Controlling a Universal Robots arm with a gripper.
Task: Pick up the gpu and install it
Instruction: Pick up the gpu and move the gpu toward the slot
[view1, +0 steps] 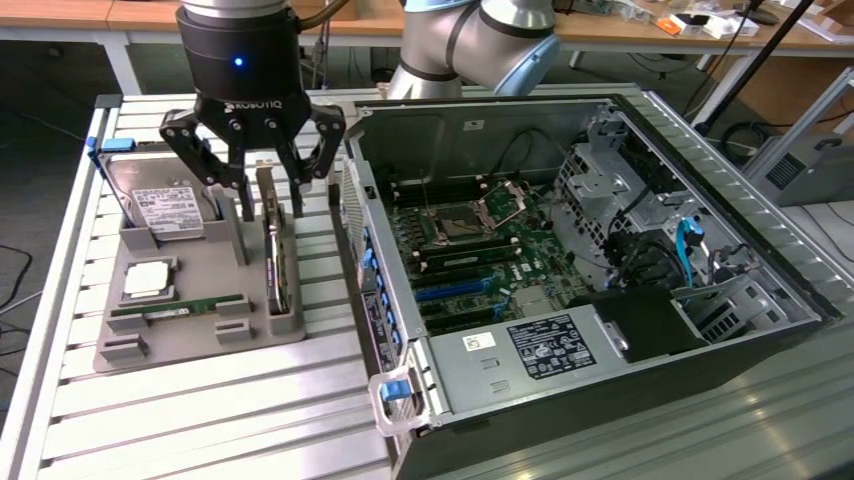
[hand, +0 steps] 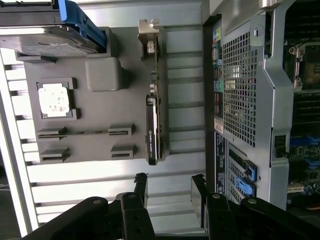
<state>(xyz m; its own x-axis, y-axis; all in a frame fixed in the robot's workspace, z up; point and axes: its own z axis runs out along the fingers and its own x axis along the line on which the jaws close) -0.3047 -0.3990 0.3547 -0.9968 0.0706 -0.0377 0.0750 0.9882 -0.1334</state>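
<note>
The gpu stands on edge in a slot of the grey holder, a thin dark card with a silver bracket at its far end. My gripper hangs open over that far end, one finger on each side of the card, with nothing held. In the wrist view the gpu runs away from the open gripper, with its bracket end farthest off.
The holder also carries a silver hard drive, a CPU and a green RAM stick. The open computer case lies on the exterior view's right, its motherboard and blue slots exposed. The case wall stands close beside the holder.
</note>
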